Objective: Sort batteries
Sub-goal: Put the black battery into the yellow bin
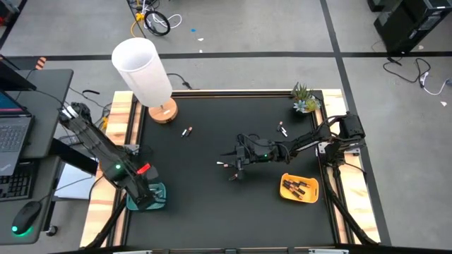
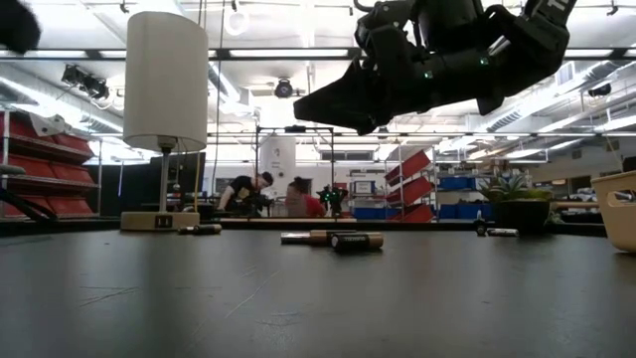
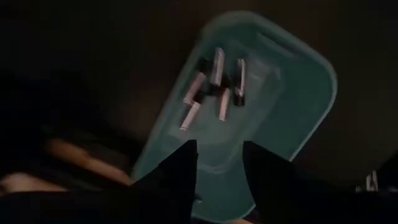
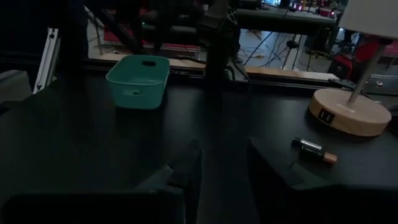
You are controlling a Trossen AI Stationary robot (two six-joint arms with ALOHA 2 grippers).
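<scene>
My left gripper (image 1: pixel 150 195) (image 3: pixel 219 149) hangs open, pointing down over the teal tray (image 1: pixel 162 190) (image 3: pixel 292 93), which holds several pale batteries (image 3: pixel 214 87). Nothing is between its fingers. My right gripper (image 1: pixel 233 168) (image 4: pixel 224 149) reaches level over the table's middle, above the tabletop (image 2: pixel 308 104), open and holding nothing. Loose batteries lie flat on the black table: two near the lamp (image 1: pixel 187 132) (image 4: pixel 314 150), two at the far right (image 1: pixel 282 130), and small ones by my right gripper (image 1: pixel 220 164) (image 2: pixel 356 240). The orange tray (image 1: pixel 286 178) holds several dark batteries (image 1: pixel 296 188).
A white lamp (image 1: pixel 145 70) on a round wooden base (image 4: pixel 351 112) stands at the far left. A small potted plant (image 1: pixel 305 100) sits in the far right corner. People sit in the room beyond the table (image 2: pixel 278 194).
</scene>
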